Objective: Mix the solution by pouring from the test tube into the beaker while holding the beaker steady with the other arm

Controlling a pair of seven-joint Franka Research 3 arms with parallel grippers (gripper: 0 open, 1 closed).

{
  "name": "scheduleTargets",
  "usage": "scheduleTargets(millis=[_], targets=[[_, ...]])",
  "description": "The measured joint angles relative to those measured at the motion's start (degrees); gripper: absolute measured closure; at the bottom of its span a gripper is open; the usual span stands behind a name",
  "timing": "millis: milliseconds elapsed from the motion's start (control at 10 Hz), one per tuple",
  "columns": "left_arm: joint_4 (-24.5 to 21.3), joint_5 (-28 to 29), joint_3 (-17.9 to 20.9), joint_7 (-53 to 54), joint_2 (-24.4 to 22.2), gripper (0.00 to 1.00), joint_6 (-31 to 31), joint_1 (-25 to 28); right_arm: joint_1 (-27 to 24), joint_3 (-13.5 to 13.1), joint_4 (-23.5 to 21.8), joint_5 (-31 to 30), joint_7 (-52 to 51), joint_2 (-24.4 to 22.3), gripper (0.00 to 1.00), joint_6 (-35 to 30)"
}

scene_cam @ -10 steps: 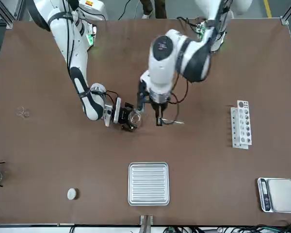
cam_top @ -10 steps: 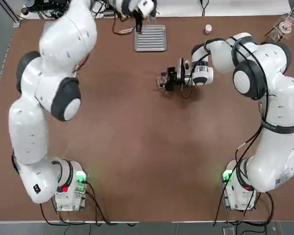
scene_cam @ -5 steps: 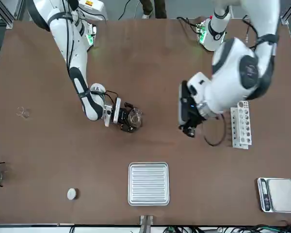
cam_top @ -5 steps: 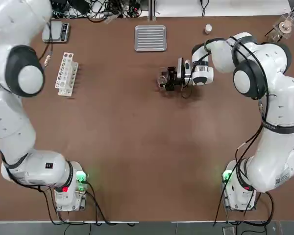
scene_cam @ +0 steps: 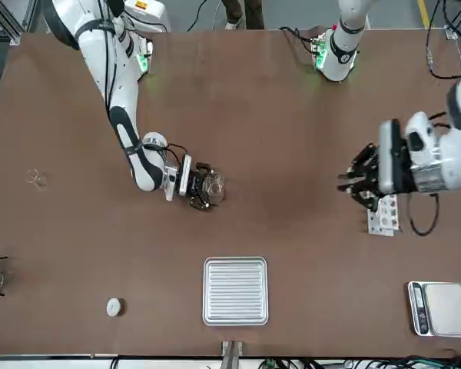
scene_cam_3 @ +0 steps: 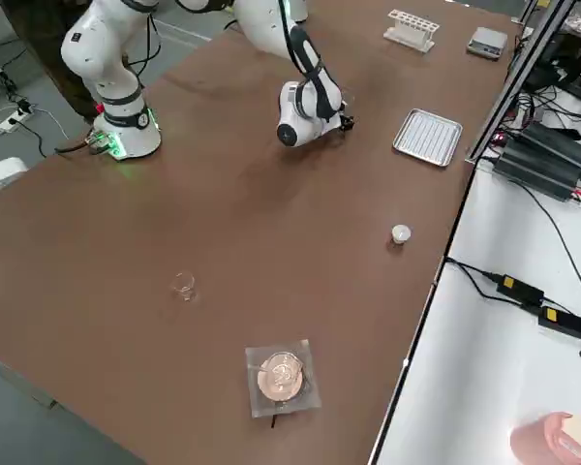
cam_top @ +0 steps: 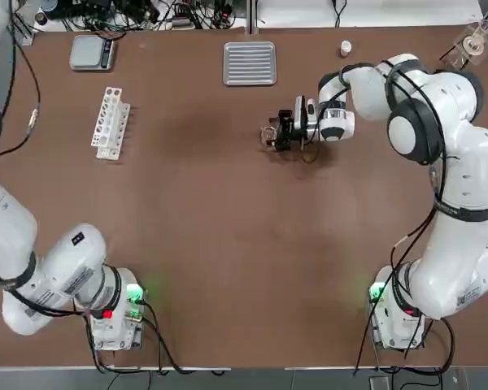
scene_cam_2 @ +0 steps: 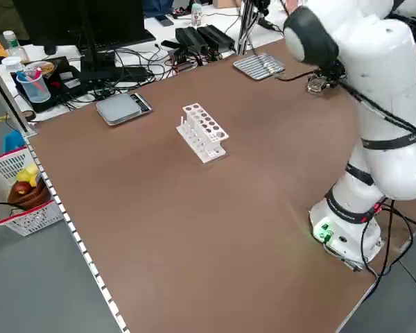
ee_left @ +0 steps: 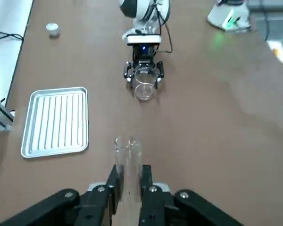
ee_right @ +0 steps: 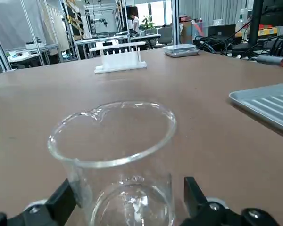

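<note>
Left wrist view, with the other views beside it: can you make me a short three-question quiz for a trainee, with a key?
1. Multiple choice: What does the left gripper, out over the table by the rack, hold?
a) the silver tray
b) the clear test tube
c) the white cap

2. True or false: The beaker is between the fingers of the right gripper, which is near the middle of the table.

3. Fill in the blank: The white rack stands on the robot's ____ side of the table.

Key: 1 b; 2 true; 3 left
</note>
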Motion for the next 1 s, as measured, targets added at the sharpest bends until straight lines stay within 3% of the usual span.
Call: scheduleTargets(millis=[200,700,800,1000], targets=[[0.0,-5.6,-0.4,3.8,2.8,0.79,-6.5,5.6,-0.1,0.0,0.0,0.0,0.0,0.0,0.0,0.0],[-1.6,-11.5,-0.2,16.9,8.3,0.79,-17.7,18.1,-1.2,1.2,0.0,0.0,0.0,0.0,0.0,-0.1],[-1.9,-11.6,1.0,22.0,10.4,0.79,-18.6,20.2,-1.9,1.9,0.0,0.0,0.0,0.0,0.0,-0.1],[-2.1,-13.9,7.4,29.0,13.5,0.79,-21.6,21.2,-2.4,2.2,0.0,0.0,0.0,0.0,0.0,-0.1]])
